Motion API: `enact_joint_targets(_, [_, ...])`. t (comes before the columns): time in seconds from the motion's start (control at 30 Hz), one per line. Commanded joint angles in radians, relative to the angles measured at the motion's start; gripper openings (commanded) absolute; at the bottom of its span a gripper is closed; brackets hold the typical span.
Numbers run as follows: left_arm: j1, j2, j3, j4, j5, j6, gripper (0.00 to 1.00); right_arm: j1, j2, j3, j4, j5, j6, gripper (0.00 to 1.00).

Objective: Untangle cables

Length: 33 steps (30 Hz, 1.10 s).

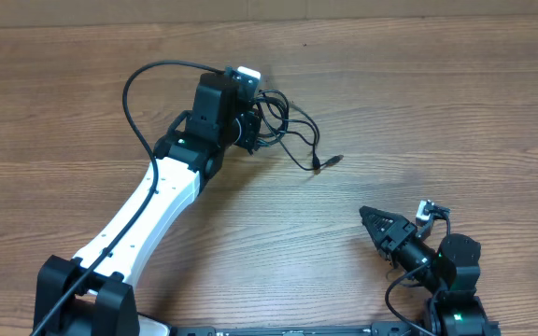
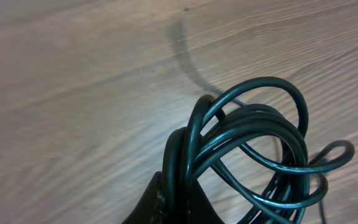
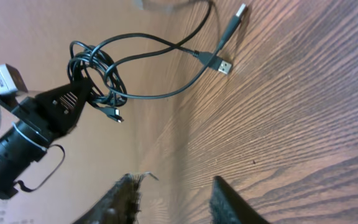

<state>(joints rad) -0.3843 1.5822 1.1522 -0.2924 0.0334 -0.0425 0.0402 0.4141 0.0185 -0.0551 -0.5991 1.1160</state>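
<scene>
Jaws of left gripper clamped tight on the cables, a bunched black knot held well above the wooden table at far centre. Loose loops spill right of the fingers, and one strand trails to silvery plug ends on the wood. White block on that wrist, print too small to read. Right gripper sits near right, well apart from the cables, jaws parted, nothing between them.
</scene>
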Motion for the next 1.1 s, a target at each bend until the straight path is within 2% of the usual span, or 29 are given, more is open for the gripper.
enact_joint_targets(0.0, [-0.003,-0.002,0.023,-0.004,0.157,-0.140,0.04,0.005,-0.007,-0.006,-0.004,-0.010,0.009,0.45])
enact_joint_targets(0.1, [-0.003,-0.002,0.023,-0.009,0.229,-0.142,0.04,0.005,-0.007,0.026,-0.029,-0.015,0.007,0.48])
enact_joint_targets(0.2, [-0.003,-0.002,0.023,-0.015,0.230,-0.172,0.04,0.005,-0.007,0.087,-0.087,-0.013,-0.027,0.49])
enact_joint_targets(0.5, [-0.003,-0.002,0.023,-0.084,0.230,-0.198,0.04,0.005,0.002,0.335,-0.438,0.106,-0.096,0.61])
enact_joint_targets(0.7, [-0.003,-0.002,0.023,-0.116,0.228,-0.325,0.04,0.005,0.074,0.499,-0.587,0.104,-0.039,0.65])
enact_joint_targets(0.83, [-0.003,-0.002,0.023,-0.141,0.228,-0.420,0.04,0.005,0.172,0.598,-0.688,0.069,-0.001,0.75])
enact_joint_targets(0.97, [-0.003,-0.002,0.023,-0.176,0.227,-0.472,0.04,0.005,0.273,0.634,-0.640,-0.050,-0.002,1.00])
enact_joint_targets(1.07, [-0.003,-0.002,0.023,-0.186,0.230,-0.503,0.04,0.005,0.343,0.634,-0.545,-0.103,0.021,1.00])
